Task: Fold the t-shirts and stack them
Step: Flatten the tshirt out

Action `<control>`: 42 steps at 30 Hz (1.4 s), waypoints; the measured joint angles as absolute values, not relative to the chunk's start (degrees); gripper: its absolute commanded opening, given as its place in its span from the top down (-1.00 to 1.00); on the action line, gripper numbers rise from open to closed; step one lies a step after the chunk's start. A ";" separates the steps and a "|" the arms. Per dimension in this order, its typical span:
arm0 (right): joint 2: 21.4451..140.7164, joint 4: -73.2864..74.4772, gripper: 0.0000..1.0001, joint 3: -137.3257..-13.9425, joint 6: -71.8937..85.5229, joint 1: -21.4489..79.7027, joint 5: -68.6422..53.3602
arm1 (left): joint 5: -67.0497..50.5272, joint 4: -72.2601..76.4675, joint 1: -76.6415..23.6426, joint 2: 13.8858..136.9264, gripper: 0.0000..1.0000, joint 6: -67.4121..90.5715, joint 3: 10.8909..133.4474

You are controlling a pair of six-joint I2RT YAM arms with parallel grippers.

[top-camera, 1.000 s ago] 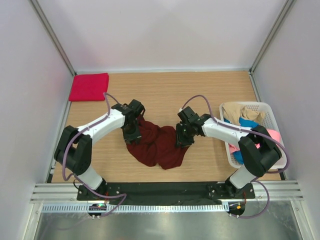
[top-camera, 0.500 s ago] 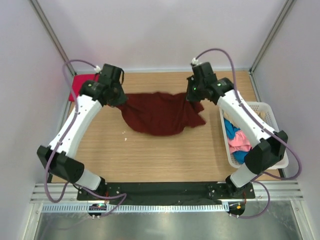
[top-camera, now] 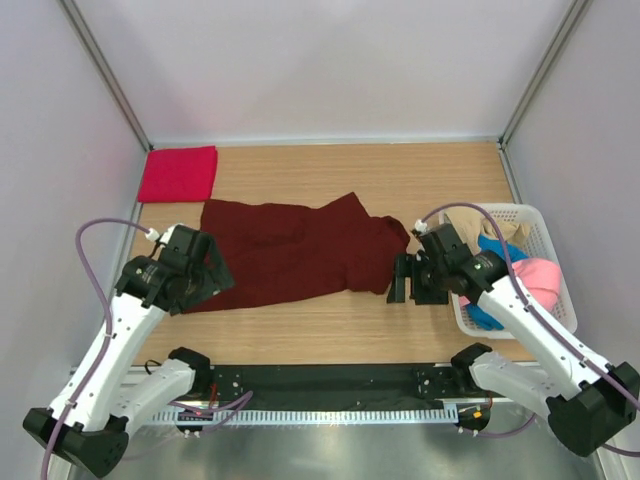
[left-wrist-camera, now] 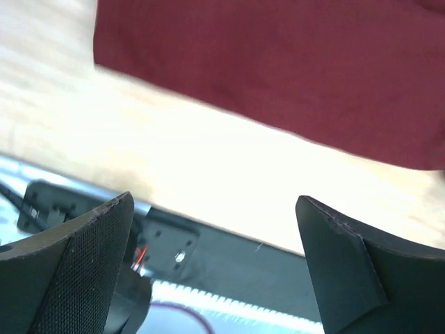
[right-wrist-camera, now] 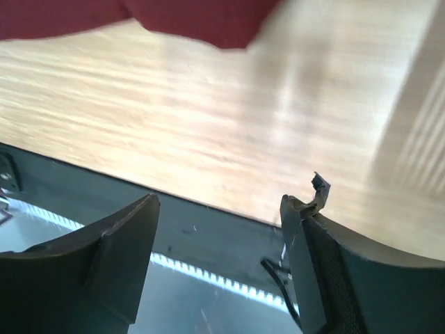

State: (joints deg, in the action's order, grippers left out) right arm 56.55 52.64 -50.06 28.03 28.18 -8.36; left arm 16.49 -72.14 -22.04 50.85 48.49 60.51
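A dark maroon t-shirt (top-camera: pixel 300 252) lies spread flat across the middle of the table, with nothing holding it. My left gripper (top-camera: pixel 200 280) hovers open at its near left corner. In the left wrist view the shirt's hem (left-wrist-camera: pixel 278 69) lies beyond my empty gripper (left-wrist-camera: pixel 215 257). My right gripper (top-camera: pixel 410 282) stands open just off the shirt's right edge. In the right wrist view only a corner of the cloth (right-wrist-camera: pixel 181 17) shows above that gripper (right-wrist-camera: pixel 219 257). A crimson-red t-shirt (top-camera: pixel 178 172) lies folded at the far left corner.
A white slatted basket (top-camera: pixel 548 245) stands at the right edge, beside my right arm. It holds pink (top-camera: pixel 540 275), blue (top-camera: pixel 495 245) and beige (top-camera: pixel 480 222) shirts. The black mounting rail (top-camera: pixel 330 378) runs along the table's near edge.
Both grippers held the maroon shirt and swung it up to the far side. Now the shirt lies spread on the table, and both grippers have opened and pulled back towards the near edge.
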 measured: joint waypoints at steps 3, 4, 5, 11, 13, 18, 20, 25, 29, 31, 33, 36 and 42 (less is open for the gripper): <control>55.22 55.35 -0.58 -47.70 28.69 28.18 -8.80 | 15.66 -73.89 -22.04 50.15 -0.99 49.76 58.43; 55.42 55.31 -0.58 -48.05 28.62 28.18 -8.69 | 15.62 -73.71 -22.04 50.22 -0.99 49.95 58.76; 56.34 55.44 -0.57 -49.01 28.49 28.18 -8.47 | 15.55 -73.36 -22.04 51.37 -1.00 49.95 59.59; 72.73 53.74 -0.36 -61.84 25.63 27.75 -5.10 | 14.74 -69.30 -21.91 63.96 -0.85 48.36 67.24; 79.85 53.21 -0.26 -67.68 24.58 27.14 -4.51 | 13.65 -66.08 -21.39 70.48 -0.65 47.31 69.47; 96.82 49.74 0.00 -82.26 23.31 26.63 -4.14 | 8.99 -61.04 -18.46 80.77 -0.47 45.60 71.61; 102.98 49.15 -0.15 -88.42 23.49 26.61 -4.05 | 8.34 -60.58 -16.86 81.62 -0.47 45.78 71.77; 116.42 46.70 -0.21 -103.72 23.44 26.59 -0.47 | 8.08 -59.83 -11.29 77.62 -0.40 46.28 69.23; 124.09 43.81 -0.22 -112.44 22.02 26.13 3.62 | 6.22 -59.99 -8.99 72.64 -0.40 46.61 64.01; 128.01 42.68 -0.21 -117.01 21.47 25.56 4.62 | 5.06 -60.69 -9.02 71.50 -0.38 46.74 62.48; 131.94 41.01 -0.21 -121.43 21.17 24.77 5.04 | 4.71 -61.36 -8.97 71.20 -0.33 46.70 62.15; 136.94 38.96 -0.18 -125.23 19.99 23.49 4.89 | 4.80 -61.67 -8.71 70.19 -0.30 46.46 62.15; 142.28 37.28 -0.10 -125.43 17.10 22.17 5.67 | 4.99 -62.81 -7.73 66.52 -0.30 46.33 62.15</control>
State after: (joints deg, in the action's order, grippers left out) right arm 142.28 37.28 -125.43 17.10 22.17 5.67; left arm 4.99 -62.81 -7.73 66.52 46.33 62.15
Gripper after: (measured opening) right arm 0.561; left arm 0.654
